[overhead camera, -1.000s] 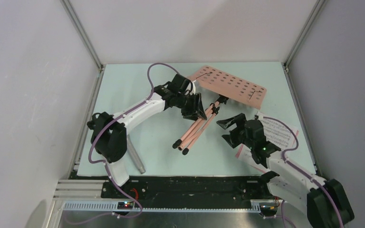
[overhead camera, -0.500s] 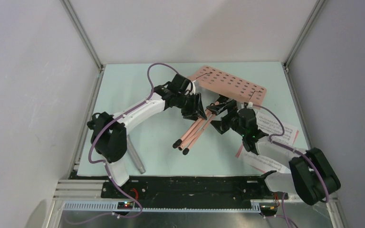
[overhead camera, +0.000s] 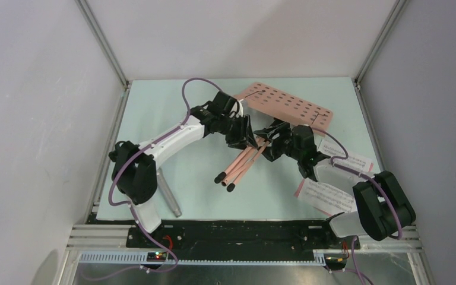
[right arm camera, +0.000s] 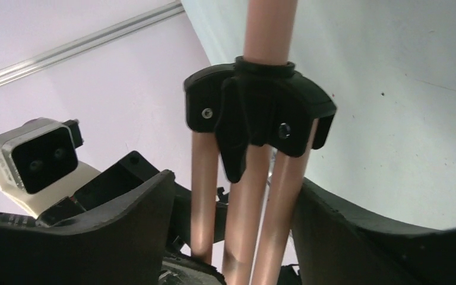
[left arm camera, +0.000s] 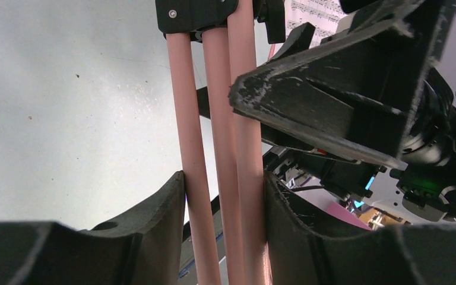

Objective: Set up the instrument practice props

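"If we start at the near edge, what is lying there?"

"A grey microphone (overhead camera: 167,193) lies flat on the table (overhead camera: 166,119) beside the left arm's base, untouched. On the right, just past that arm's base, lie the sheet-music pages (overhead camera: 326,196), with the arm reaching over them. I cannot find the small black mic stand in any view."

"And further in?"

"The pink music stand (overhead camera: 240,167) is held tilted above mid-table, its three legs (left arm camera: 214,119) folded into one bundle with the feet pointing toward us. The left gripper (overhead camera: 244,135) is clamped across that bundle; its wrist view shows both fingers pressed against the outer tubes."

"Why hold it there?"

"I'd judge it is an anchor, so the stand cannot swing or turn while the other arm works on it."

"What about the right one?"

"The right gripper (overhead camera: 271,142) straddles the same legs just below the black hub (right arm camera: 258,113). Its jaws stand apart, with a gap showing at the left finger, so nothing is gripped. That spot looks chosen for spreading the legs or working the hub."

"And at the back?"

"The perforated desk (overhead camera: 291,107) is tilted near the far edge, empty of pages. By my reckoning, setup has barely begun."
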`<state>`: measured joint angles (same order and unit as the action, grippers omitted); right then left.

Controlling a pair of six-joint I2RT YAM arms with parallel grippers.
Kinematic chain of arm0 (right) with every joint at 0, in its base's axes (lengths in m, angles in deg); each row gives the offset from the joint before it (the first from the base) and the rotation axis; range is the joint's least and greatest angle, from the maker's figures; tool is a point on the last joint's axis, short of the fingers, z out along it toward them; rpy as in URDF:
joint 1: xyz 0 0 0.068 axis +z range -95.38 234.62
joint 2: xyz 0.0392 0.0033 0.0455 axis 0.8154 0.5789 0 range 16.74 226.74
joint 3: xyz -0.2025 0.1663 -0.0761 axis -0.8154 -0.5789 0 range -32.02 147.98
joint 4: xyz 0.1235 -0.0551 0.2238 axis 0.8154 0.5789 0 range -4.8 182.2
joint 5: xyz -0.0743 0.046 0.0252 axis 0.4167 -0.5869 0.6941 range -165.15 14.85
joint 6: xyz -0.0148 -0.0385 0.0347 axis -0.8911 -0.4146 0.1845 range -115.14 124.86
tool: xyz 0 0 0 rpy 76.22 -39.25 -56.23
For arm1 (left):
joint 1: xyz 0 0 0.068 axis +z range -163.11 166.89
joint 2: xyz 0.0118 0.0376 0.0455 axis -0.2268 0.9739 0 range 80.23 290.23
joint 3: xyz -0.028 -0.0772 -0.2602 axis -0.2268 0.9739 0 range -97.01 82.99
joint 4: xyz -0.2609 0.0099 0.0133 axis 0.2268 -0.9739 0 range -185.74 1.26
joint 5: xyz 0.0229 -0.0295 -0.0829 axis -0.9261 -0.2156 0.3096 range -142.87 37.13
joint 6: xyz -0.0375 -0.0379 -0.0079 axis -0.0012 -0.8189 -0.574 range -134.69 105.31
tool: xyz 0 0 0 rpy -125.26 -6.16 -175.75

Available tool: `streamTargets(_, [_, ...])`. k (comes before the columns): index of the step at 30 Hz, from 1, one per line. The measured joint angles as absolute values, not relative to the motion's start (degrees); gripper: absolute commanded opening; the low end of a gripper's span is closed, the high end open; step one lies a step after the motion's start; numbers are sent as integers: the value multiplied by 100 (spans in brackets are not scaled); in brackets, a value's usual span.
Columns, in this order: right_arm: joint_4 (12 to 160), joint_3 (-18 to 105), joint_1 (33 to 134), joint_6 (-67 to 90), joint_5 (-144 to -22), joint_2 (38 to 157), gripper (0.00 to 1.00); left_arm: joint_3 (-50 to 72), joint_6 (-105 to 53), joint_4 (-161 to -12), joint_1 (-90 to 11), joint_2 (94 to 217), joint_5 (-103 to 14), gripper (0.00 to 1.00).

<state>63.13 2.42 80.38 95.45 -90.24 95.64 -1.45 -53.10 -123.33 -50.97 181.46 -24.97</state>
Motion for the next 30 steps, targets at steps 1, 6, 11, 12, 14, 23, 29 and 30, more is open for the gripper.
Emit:
streamTargets(1, [6370, 268, 8036, 9547, -9033, 9583, 60, -145, -5303, -12342, -5087, 18129, -2477, 0])
streamTargets(6, [6672, 329, 8001, 9654, -9147, 9592, 34, -145, -5212, -12420, -5069, 18085, -2416, 4])
streamTargets(11, [6943, 441, 8016, 9545, -9215, 9592, 30, -145, -5063, -12547, -5069, 18083, -2381, 45])
streamTargets(12, [7002, 463, 8025, 9508, -9223, 9590, 30, -143, -5026, -12582, -5069, 18083, -2372, 49])
streamTargets(14, [7157, 517, 8049, 9401, -9239, 9581, 30, -139, -4914, -12661, -5069, 18083, -2359, 54])
streamTargets(23, [7937, 559, 8040, 8247, -8926, 9572, 31, -121, -4519, -12750, -5095, 17902, -1356, 73])
streamTargets(29, [7996, 563, 8058, 7875, -8885, 9623, 31, 93, -4355, -12877, -5135, 17904, -1360, 80])
streamTargets(30, [8023, 570, 8067, 7829, -8887, 9638, 31, 143, -4309, -12932, -5132, 17904, -1439, 82])
